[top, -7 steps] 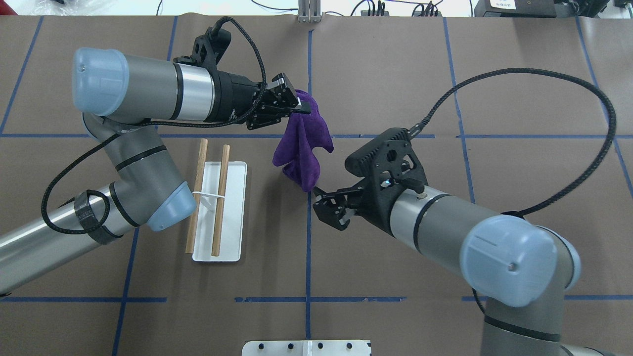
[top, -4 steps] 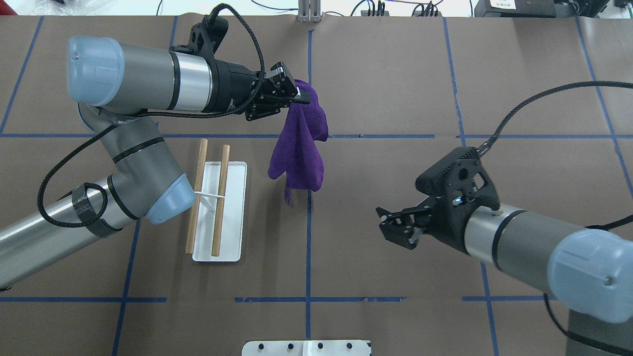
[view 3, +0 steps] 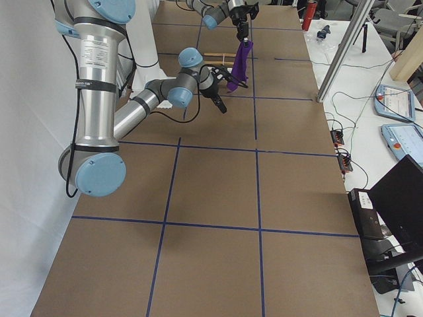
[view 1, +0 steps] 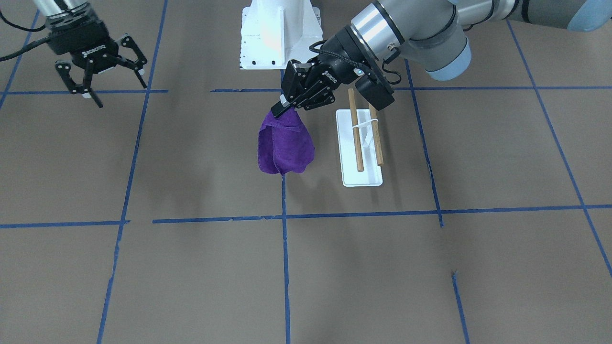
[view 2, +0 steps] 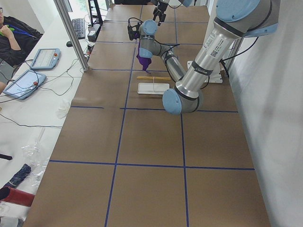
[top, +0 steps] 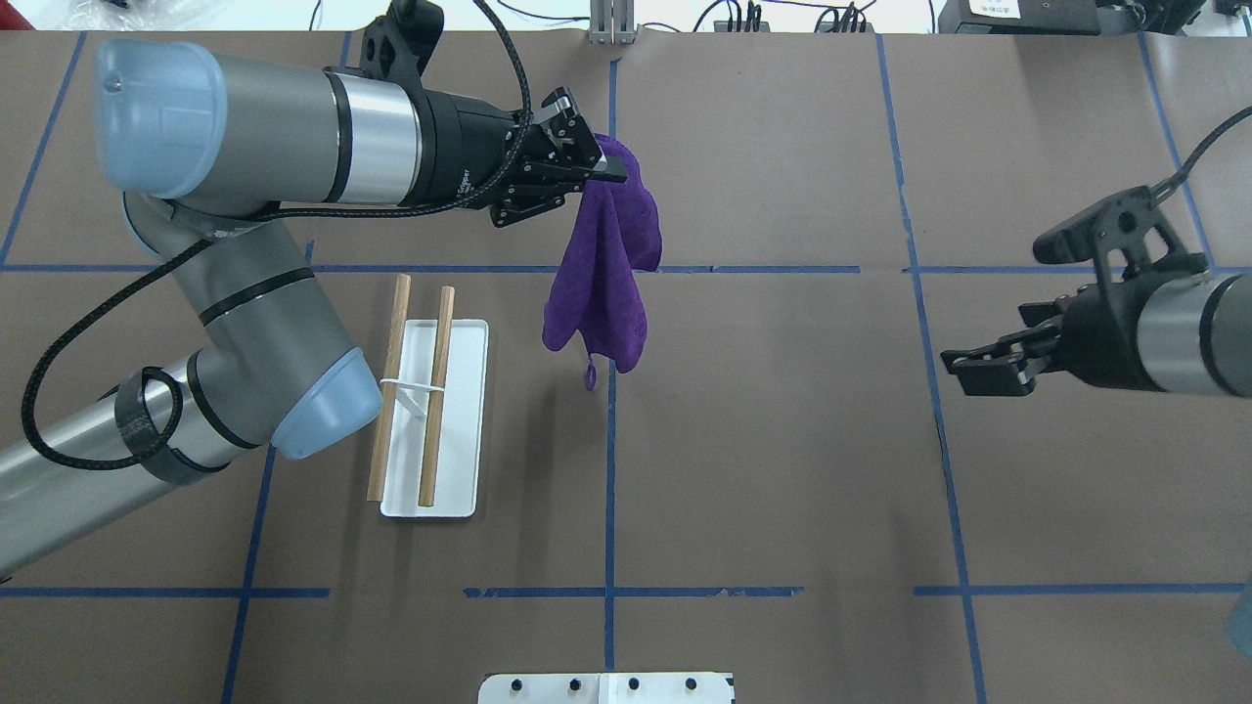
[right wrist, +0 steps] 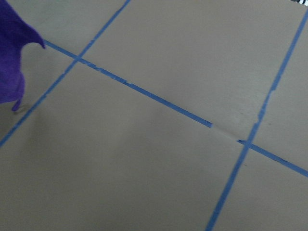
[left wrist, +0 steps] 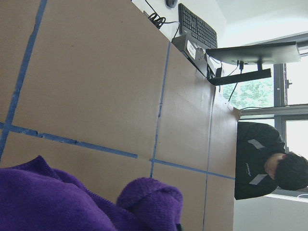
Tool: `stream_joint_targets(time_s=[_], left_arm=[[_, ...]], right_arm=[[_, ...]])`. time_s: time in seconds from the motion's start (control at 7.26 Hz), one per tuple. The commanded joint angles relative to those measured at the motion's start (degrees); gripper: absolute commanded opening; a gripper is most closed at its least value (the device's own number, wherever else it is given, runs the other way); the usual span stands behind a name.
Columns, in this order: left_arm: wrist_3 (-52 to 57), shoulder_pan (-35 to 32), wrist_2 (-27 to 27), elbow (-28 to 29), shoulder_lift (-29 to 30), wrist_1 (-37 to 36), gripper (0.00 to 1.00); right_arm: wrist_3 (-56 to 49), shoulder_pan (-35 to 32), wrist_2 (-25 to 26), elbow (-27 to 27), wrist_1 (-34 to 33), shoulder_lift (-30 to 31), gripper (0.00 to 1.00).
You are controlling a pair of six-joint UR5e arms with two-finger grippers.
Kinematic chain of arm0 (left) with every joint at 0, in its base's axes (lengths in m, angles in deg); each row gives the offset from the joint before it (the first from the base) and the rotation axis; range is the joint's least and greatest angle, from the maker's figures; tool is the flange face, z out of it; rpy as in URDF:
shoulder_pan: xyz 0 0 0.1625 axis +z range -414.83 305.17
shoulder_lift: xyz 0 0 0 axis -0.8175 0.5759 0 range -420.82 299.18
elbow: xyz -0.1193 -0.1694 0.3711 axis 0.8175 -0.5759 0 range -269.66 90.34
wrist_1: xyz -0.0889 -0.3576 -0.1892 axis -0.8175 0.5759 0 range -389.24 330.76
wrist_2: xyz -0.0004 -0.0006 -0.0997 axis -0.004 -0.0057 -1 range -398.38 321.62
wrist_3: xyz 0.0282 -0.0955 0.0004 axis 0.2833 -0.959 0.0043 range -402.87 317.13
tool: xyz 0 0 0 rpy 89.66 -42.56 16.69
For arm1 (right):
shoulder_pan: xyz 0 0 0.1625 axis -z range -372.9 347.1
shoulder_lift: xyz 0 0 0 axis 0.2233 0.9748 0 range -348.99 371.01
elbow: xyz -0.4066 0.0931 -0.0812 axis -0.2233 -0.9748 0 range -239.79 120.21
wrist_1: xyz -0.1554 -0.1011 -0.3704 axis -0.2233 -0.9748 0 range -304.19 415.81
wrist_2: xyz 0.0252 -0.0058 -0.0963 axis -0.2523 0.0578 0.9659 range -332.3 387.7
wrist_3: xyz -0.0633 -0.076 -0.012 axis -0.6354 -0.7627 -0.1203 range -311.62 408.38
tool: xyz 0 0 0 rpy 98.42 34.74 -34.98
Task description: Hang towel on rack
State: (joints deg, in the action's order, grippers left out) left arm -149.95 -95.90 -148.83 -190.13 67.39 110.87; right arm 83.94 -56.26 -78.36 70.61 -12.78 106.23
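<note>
Jaws of left gripper (top: 611, 174) pinch the hanging towel (top: 602, 284); those of right gripper (view 1: 117, 91) gape empty.

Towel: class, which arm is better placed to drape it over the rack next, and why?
Left. Its tool grips the purple towel, which hangs just beside the rack. The right tool is open, empty and far across the table.

A brown desk (top: 782, 440) crossed by blue tape lines (top: 608, 489); beside it lie a keyboard (view 2: 78, 27) and two tablets (view 2: 45, 57).
</note>
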Motion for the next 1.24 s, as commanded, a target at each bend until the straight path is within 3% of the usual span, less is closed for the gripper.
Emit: stream_joint_targets(time_s=[0.0, 0.14, 0.41, 0.69, 1.1], left_arm=[[-2.0, 3.2, 9.1, -9.3, -0.4, -12.7, 0.00], [-1.6, 8.1, 18.1, -12.8, -0.4, -19.9, 0.00], [-1.5, 13.3, 28.6, -18.8, -1.1, -32.0, 0.00], [-1.5, 19.2, 39.4, -26.2, -4.1, -45.0, 0.00], [-1.2, 19.1, 42.2, -28.5, -15.9, -52.1, 0.00]], right_arm=[[-13.1, -13.8, -11.2, -4.3, -9.4, -0.6, 1.00], [-19.3, -19.2, -14.0, -6.5, -15.6, -3.1, 1.00], [-29.7, -26.0, -15.0, -10.9, -26.8, -6.1, 1.00], [-32.6, -28.4, -15.9, -13.5, -28.7, -7.1, 1.00], [-32.6, -29.7, -19.2, -15.3, -28.6, -7.1, 1.00]])
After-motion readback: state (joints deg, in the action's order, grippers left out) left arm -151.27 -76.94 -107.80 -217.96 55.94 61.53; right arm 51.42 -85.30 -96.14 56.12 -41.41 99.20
